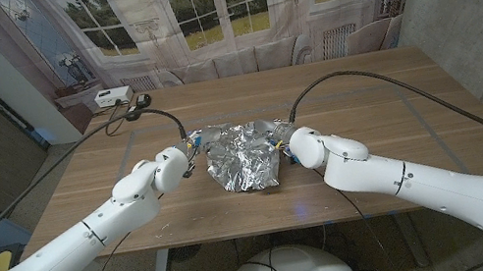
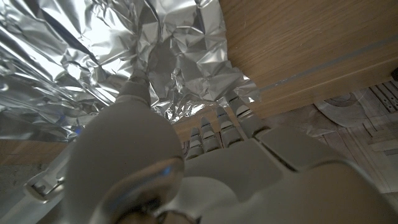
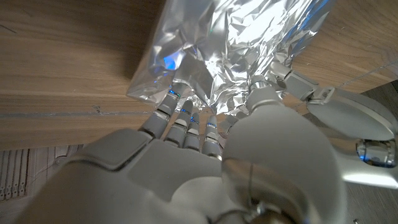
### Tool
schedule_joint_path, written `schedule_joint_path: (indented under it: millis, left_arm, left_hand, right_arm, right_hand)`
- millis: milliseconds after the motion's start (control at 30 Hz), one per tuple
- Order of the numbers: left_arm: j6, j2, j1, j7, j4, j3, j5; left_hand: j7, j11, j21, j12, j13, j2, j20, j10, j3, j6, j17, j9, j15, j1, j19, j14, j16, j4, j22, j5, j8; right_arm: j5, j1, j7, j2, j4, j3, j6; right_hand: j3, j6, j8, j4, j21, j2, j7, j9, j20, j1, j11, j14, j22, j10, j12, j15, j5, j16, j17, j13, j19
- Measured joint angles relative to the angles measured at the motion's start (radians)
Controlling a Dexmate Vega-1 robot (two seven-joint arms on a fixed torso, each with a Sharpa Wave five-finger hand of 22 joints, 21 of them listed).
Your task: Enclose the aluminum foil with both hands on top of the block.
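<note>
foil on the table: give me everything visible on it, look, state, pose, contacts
The aluminum foil is a shiny, heavily crinkled silver sheet, bunched into a raised, irregular mound near the middle of the wooden table. Whatever it drapes over is hidden beneath it. Its edges flare onto the tabletop, one flap lying loose. The left hand touches one side and the right hand the other, fingers reaching into the folds. The left hand probably grips it; whether the right hand does cannot be told.

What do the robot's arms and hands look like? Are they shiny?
Both arms have smooth, rounded white shells, a bit glossy. A black cable loops from each wrist across the table. The left hand and right hand have light grey, segmented fingers, with tiny blue lights near the right hand's fingers. The right arm has a dark opening near its elbow.
</note>
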Motion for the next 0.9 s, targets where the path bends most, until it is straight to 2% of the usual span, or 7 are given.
schedule_joint_path:
  millis: [133,267,367,433,533,667,900]
  left_arm:
    - [-0.001,-0.008,0.003,0.002,0.008,-0.001,-0.001]
    - [-0.013,-0.011,0.005,0.021,0.013,-0.003,-0.013]
    - [-0.028,-0.023,0.016,0.044,0.032,-0.012,-0.027]
    - [-0.044,-0.033,0.026,0.073,0.048,-0.021,-0.041]
    - [-0.076,-0.050,0.041,0.128,0.073,-0.030,-0.070]
    - [-0.132,-0.084,0.065,0.200,0.126,-0.051,-0.125]
    - [-0.248,-0.149,0.092,0.280,0.236,-0.080,-0.259]
  left_hand:
    - [0.000,0.005,0.000,0.000,0.000,0.001,0.000,0.005,-0.004,0.000,0.000,0.000,0.000,-0.005,0.000,0.000,0.000,0.004,0.000,0.000,0.000]
    - [0.005,0.010,0.000,0.000,0.000,0.008,0.005,0.010,-0.011,0.005,0.000,0.000,0.000,-0.018,0.005,0.000,0.000,0.011,0.000,0.000,0.000]
    - [0.012,0.017,0.000,-0.005,0.000,0.012,0.005,0.004,-0.011,-0.001,0.000,0.000,-0.001,-0.021,0.005,-0.002,-0.005,0.011,0.000,0.000,-0.009]
    - [0.026,0.029,0.000,-0.018,0.002,0.046,0.005,-0.023,0.000,-0.037,0.000,0.000,-0.002,0.006,0.005,-0.025,-0.012,0.001,0.000,0.000,-0.020]
    - [0.048,0.058,-0.006,-0.031,0.004,0.148,0.005,-0.075,0.049,-0.100,0.000,0.000,0.009,0.067,0.005,-0.072,-0.017,-0.019,0.000,0.000,-0.026]
    - [0.067,0.078,-0.010,-0.043,0.005,0.218,-0.005,-0.131,0.111,-0.156,0.004,0.000,0.031,0.131,-0.007,-0.121,-0.017,-0.030,0.000,-0.006,-0.026]
    - [0.080,0.118,-0.026,-0.050,0.004,0.256,-0.005,-0.247,0.271,-0.181,0.019,0.000,0.075,0.169,-0.124,-0.259,-0.017,0.062,0.009,-0.008,-0.030]
  right_arm:
    - [-0.023,0.024,0.029,0.016,0.008,-0.028,-0.048]
    - [-0.024,0.031,0.035,0.033,0.019,-0.035,-0.057]
    - [-0.020,0.031,0.038,0.042,0.026,-0.035,-0.095]
    - [-0.009,0.026,0.026,0.050,0.032,-0.033,-0.116]
    - [0.004,0.016,0.001,0.058,0.036,-0.028,-0.132]
    - [0.021,-0.011,-0.055,0.071,0.045,-0.013,-0.139]
    - [0.059,-0.063,-0.167,0.086,0.061,0.020,-0.105]
  right_hand:
    - [0.042,0.000,0.000,-0.030,0.016,0.089,0.000,0.000,-0.009,0.112,0.001,0.012,0.000,0.001,0.000,-0.002,0.022,0.015,0.005,0.001,0.060]
    - [0.076,0.011,0.003,-0.029,0.012,0.155,0.011,-0.001,0.007,0.178,0.004,0.009,-0.001,0.004,0.000,0.001,0.016,0.021,0.014,0.001,0.049]
    - [0.077,0.011,0.003,-0.027,0.000,0.170,0.011,-0.002,0.023,0.180,0.010,-0.016,-0.003,-0.002,0.000,0.000,-0.002,0.021,0.018,0.001,0.033]
    - [0.072,0.010,0.003,-0.022,-0.001,0.178,0.012,-0.002,0.025,0.177,0.013,-0.028,-0.004,-0.005,0.000,0.005,-0.009,0.021,0.019,0.001,0.032]
    - [0.077,0.003,0.003,-0.010,-0.001,0.195,0.011,-0.002,0.017,0.181,0.011,-0.031,-0.005,-0.008,0.000,0.002,-0.015,0.021,0.023,0.001,0.039]
    - [0.110,0.008,0.001,0.009,-0.007,0.223,0.007,-0.003,-0.010,0.198,0.010,-0.031,-0.006,-0.007,0.000,0.002,-0.027,0.021,0.032,0.004,0.034]
    - [0.210,0.017,0.006,0.035,-0.021,0.235,0.009,0.000,-0.029,0.242,0.006,-0.049,0.002,-0.002,0.000,0.001,-0.037,0.021,0.051,0.005,-0.012]
